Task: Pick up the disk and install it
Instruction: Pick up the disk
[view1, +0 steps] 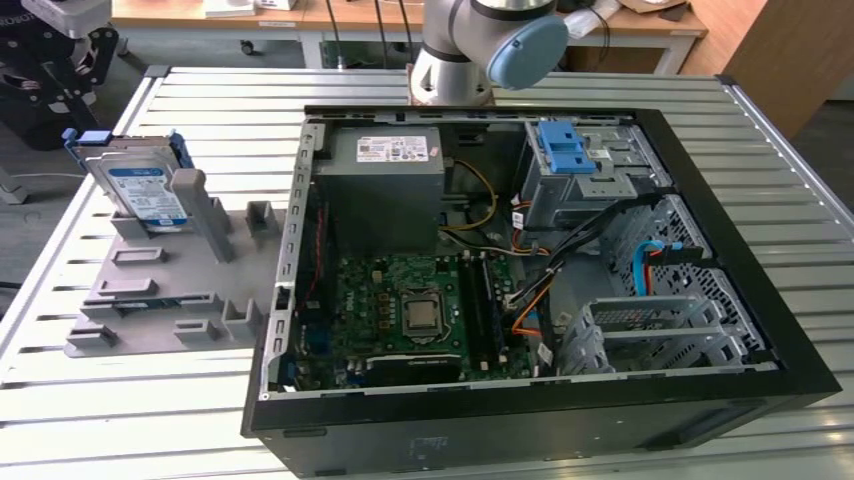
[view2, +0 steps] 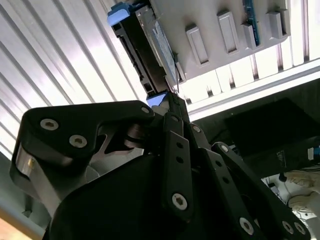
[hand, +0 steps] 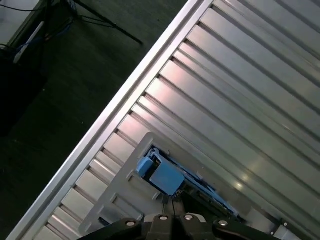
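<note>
I see a silver-grey disk with a white-and-blue label in a blue frame; the holder is plain grey, the table silver (with ribbed stripes), the computer case black, its board green.

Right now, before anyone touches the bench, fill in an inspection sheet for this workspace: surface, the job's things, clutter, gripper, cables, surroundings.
Surface: ribbed metal table carrying an open computer case and a grey holder.
Job's things: the disk stands on edge in the grey holder, at the exterior view's left, not yet picked up. The drive bay, with a blue latch on top, sits inside the case.
Clutter: nothing seen.
Gripper: the gripper hangs above the disk, apart from it.
Cables: black, orange and blue cables lie inside the case beside the drive bay.
Surroundings: the arm's base at the table's far edge; a wooden bench behind.
</note>
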